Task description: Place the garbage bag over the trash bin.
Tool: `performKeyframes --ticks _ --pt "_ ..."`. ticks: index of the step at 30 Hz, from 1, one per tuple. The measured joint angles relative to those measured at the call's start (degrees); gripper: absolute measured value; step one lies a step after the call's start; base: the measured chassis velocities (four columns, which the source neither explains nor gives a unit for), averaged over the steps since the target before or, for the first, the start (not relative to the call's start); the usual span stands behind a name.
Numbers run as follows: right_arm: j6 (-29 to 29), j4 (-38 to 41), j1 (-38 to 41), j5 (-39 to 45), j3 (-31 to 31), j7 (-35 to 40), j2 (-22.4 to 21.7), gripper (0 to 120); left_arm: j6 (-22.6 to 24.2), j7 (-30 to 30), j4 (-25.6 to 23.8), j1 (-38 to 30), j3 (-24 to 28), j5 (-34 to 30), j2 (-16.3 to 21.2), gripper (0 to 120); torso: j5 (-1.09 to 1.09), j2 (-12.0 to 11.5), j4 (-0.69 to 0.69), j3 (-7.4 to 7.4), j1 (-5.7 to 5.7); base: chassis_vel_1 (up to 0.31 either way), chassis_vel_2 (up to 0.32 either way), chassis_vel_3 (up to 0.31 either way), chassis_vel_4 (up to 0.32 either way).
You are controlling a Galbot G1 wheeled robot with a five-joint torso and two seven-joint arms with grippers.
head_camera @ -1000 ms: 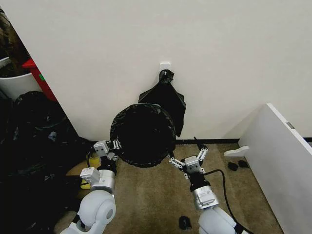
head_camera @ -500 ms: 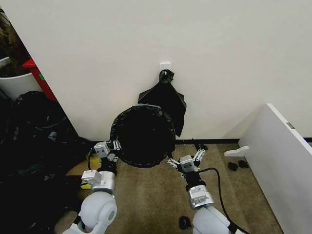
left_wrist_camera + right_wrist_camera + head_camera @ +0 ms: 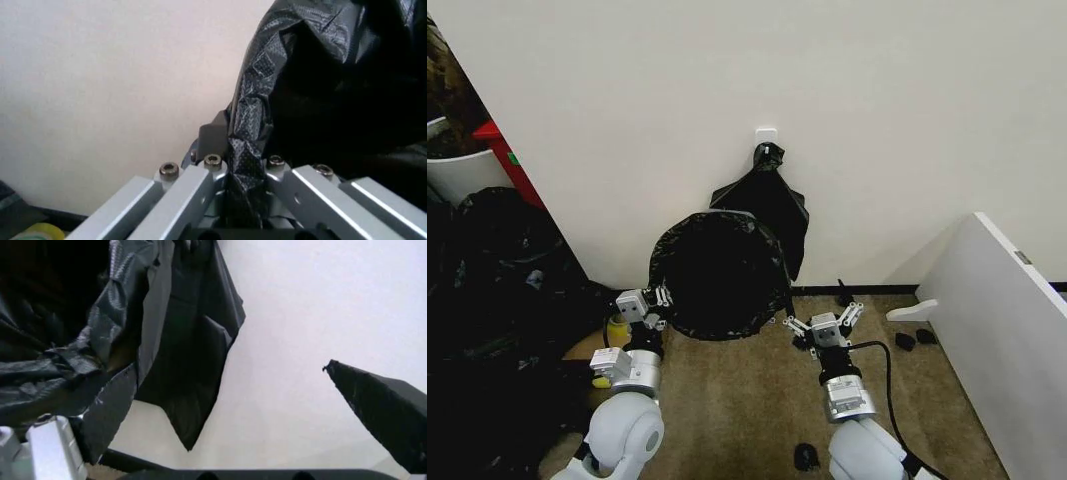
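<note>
The left gripper (image 3: pixel 241 200) is clamped on a pleat of the thin, crinkly, glossy black plastic garbage bag (image 3: pixel 719 275), the film pinched between its metal fingers (image 3: pixel 197 182) at the bag's lower left edge. It sits a touch further out to the left than a second ago, and the bag's round mouth has widened that way with it.

The right gripper (image 3: pixel 825 322) has its fingers spread wide and holds nothing. Half a second ago it was tucked against the bag's lower right edge; now it has drawn off to the right and stands just beside the plastic, not touching it as far as the head view lets me judge.

The bag is stretched into a dark disc low against the white wall (image 3: pixel 877 120), on the brown carpet (image 3: pixel 737 400). The round cream-white trash bin is presumably underneath, fully covered; no pale plastic shows. Behind hangs the flat matte black bundle (image 3: pixel 767 200) knotted at its top.

My reading: the cover is essentially on, and the right arm is letting go while the left finishes pulling its side taut.
</note>
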Motion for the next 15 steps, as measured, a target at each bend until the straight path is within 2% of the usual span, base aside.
performKeyframes --ticks 8,15 --pt "2.1 -3.1 2.0 1.4 1.1 -0.6 0.1 100 0.7 -0.1 -0.9 0.1 0.0 -1.2 0.4 0 0.01 0.0 0.00 0.00 0.00 0.000 0.000 0.000 0.000" --pt "8.4 -7.6 6.0 5.3 1.8 -5.4 0.4 100 1.3 -0.1 -1.9 0.4 0.3 -1.9 0.2 0 0.00 0.0 0.00 0.00 0.00 0.000 0.000 0.000 0.000"
